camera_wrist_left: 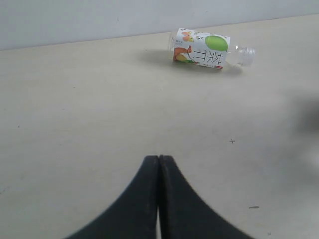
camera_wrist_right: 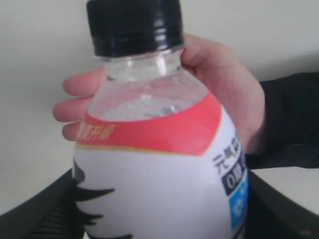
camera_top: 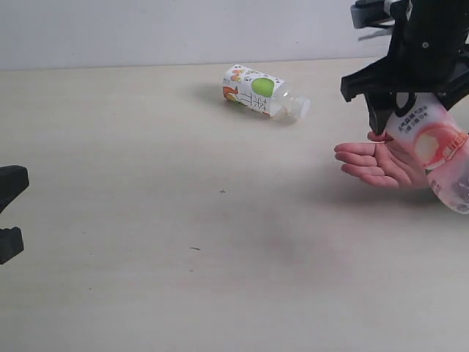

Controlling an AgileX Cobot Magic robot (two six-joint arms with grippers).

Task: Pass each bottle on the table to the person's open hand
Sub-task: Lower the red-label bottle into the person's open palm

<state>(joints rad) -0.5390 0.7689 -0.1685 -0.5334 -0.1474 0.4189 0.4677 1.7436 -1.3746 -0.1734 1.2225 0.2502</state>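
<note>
My right gripper (camera_top: 399,117) (camera_wrist_right: 159,219) is shut on the red-and-white bottle (camera_top: 434,150) (camera_wrist_right: 154,164). It holds the bottle tilted just over the person's open hand (camera_top: 375,163). In the right wrist view the black cap (camera_wrist_right: 133,24) points to the top, past the hand (camera_wrist_right: 227,84), whose fingers lie close behind the neck. The white bottle with the green apple picture (camera_top: 262,91) (camera_wrist_left: 205,50) lies on its side at the far middle of the table (camera_top: 183,220). My left gripper (camera_top: 9,213) (camera_wrist_left: 159,159) is shut and empty, low at the left edge. The blue-and-white bottle is out of view.
The person's dark sleeve (camera_wrist_right: 291,119) reaches in from the right. A pale wall (camera_top: 168,29) runs behind the table's far edge. A few tiny dark specks (camera_top: 222,191) mark the bare beige surface between the arms.
</note>
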